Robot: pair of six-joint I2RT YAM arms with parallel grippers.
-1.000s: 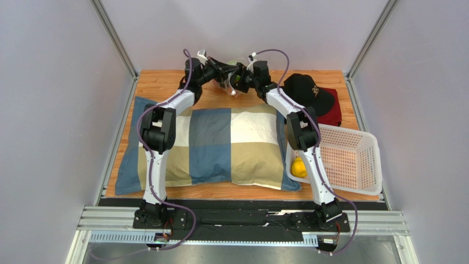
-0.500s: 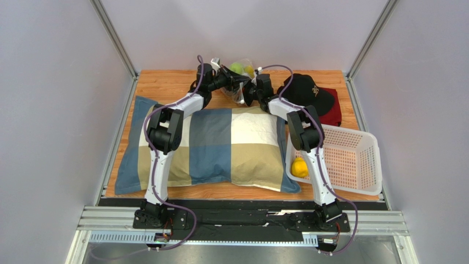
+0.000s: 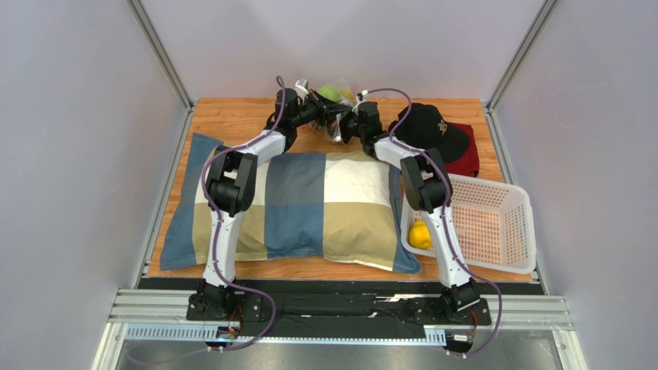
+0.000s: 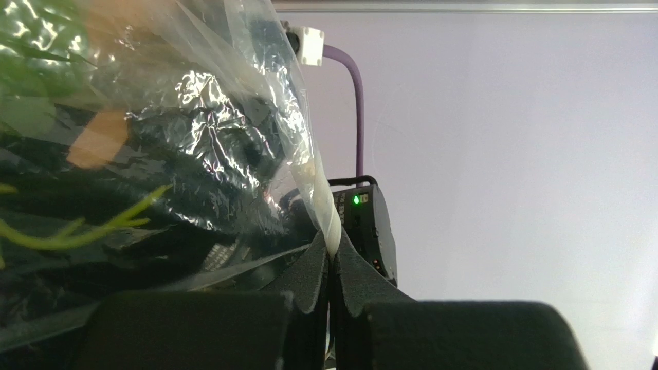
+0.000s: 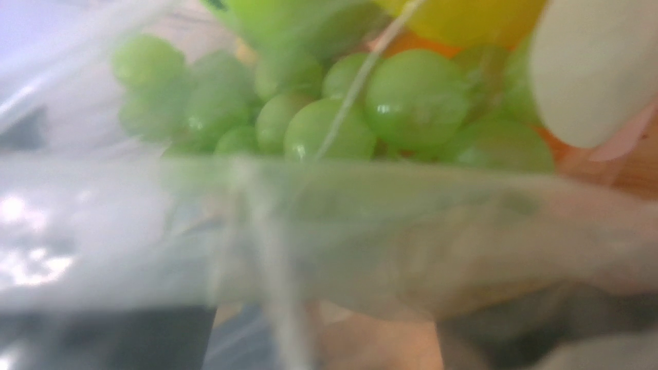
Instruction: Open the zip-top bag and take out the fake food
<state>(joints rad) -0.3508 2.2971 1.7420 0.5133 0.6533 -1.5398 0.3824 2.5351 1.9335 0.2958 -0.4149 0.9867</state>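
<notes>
Grapes [image 5: 417,96] in bag [image 4: 232,123], lemon [image 3: 419,235] in basket [image 3: 494,223]

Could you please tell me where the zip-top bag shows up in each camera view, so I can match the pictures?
Top external: the zip-top bag is at top centre, beyond the pillow.
Left wrist: it fills the left half, its edge pinched in the left gripper.
Right wrist: its blurred film spans the whole picture.
Shared landmark: the green fake food inside the bag.
</notes>
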